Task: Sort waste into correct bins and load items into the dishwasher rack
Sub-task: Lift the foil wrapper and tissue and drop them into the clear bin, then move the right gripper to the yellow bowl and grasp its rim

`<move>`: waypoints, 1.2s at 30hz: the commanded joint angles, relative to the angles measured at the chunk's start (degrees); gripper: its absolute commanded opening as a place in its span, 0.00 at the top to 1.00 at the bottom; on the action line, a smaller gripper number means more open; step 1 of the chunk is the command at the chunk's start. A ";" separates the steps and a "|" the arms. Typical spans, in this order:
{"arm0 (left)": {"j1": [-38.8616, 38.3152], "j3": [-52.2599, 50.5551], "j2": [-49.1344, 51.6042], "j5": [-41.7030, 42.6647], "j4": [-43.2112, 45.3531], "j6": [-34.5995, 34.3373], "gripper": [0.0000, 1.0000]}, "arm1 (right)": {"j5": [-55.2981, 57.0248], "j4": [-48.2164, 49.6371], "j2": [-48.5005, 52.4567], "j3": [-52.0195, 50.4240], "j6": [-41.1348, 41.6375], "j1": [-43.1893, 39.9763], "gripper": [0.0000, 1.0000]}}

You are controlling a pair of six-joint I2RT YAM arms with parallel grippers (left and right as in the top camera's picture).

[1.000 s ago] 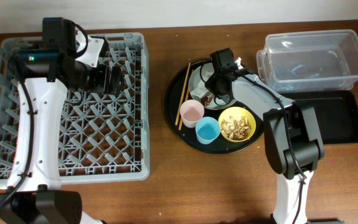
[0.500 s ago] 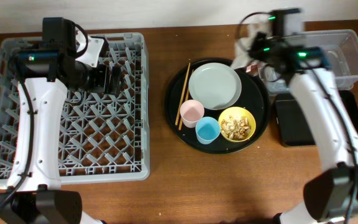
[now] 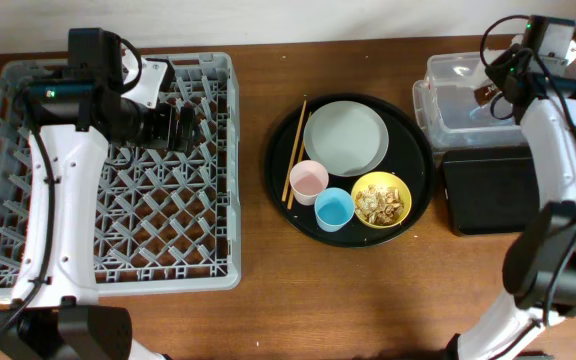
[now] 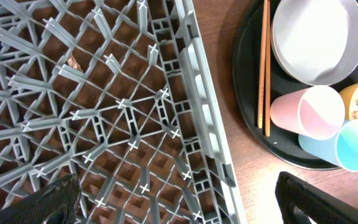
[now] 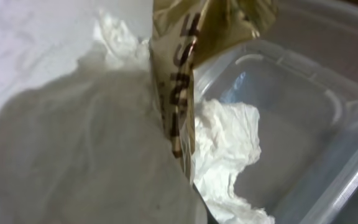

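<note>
Overhead and wrist views. The left gripper (image 3: pixel 184 128) is held above the dishwasher rack (image 3: pixel 224 180); its fingers (image 4: pixel 47 203) are spread wide with nothing between them. The right gripper (image 3: pixel 488 88) is positioned over the clear tub (image 3: pixel 458 118). In its wrist view, a crumpled white napkin (image 5: pixel 73 149) and a tan printed wrapper (image 5: pixel 180 81) are seen hanging above the tub, held in the closed fingers. The black tray (image 3: pixel 488 190) lies just beside the tub. On the round tray (image 3: pixel 409 214) are set the plate (image 3: pixel 345 138), chopsticks (image 3: pixel 296 150), pink cup (image 3: pixel 308 180), blue cup (image 3: pixel 334 209) and yellow bowl (image 3: pixel 381 199), the bowl containing food scraps (image 3: pixel 378 203).
</note>
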 commanded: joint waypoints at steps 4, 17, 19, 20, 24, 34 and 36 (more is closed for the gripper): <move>0.02 1.29 0.31 1.05 0.07 0.72 0.01 | 0.37 3.58 2.69 0.02 1.07 -0.07 0.41; 0.02 1.29 0.31 1.07 0.04 0.70 0.00 | -28.63 -9.33 -12.35 0.09 -15.23 1.55 0.24; 0.02 1.29 0.31 1.07 0.04 0.72 0.01 | -29.03 -14.80 -13.57 0.09 -17.27 3.30 0.24; 0.02 1.29 0.31 1.07 0.04 0.72 0.01 | -29.03 -18.45 -13.86 0.09 -18.75 4.90 0.24; 0.02 1.29 0.31 1.07 -0.02 0.70 0.01 | -28.94 -28.63 -13.79 0.07 -20.68 11.34 0.24; 0.02 1.25 0.31 1.03 -0.57 0.74 0.01 | -18.40 -38.91 -13.68 -5.51 -17.25 22.18 0.34; 0.04 1.25 0.31 -0.22 -0.57 0.72 0.01 | -16.11 -36.20 -12.90 -9.11 -12.92 25.18 0.42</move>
